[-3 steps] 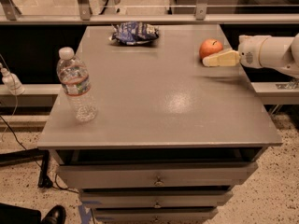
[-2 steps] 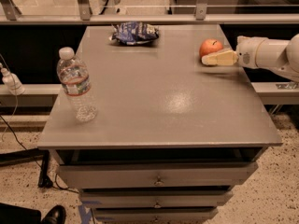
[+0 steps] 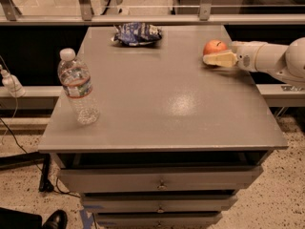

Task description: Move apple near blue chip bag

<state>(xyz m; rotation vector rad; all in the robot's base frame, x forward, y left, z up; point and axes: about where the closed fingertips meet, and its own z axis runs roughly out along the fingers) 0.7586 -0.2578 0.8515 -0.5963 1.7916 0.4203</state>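
Note:
The red-orange apple (image 3: pixel 215 46) sits on the grey table (image 3: pixel 162 109) near its far right edge. My gripper (image 3: pixel 210 56) reaches in from the right on a white arm (image 3: pixel 267 56). Its cream tip lies right against the near side of the apple, at table height. The dark blue chip bag (image 3: pixel 137 34) lies flat at the table's far edge, left of centre, well to the left of the apple. The part of the apple behind the gripper is hidden.
A clear plastic water bottle (image 3: pixel 78 87) with a white cap stands upright near the table's left edge. Drawers (image 3: pixel 162 185) sit below the table front. A rail and glass wall (image 3: pixel 143 18) run behind the table. Cables (image 3: pixel 14 128) hang at the left.
My gripper has slid a little to the left, closer along the apple's near side. The apple, bag and bottle have not moved.

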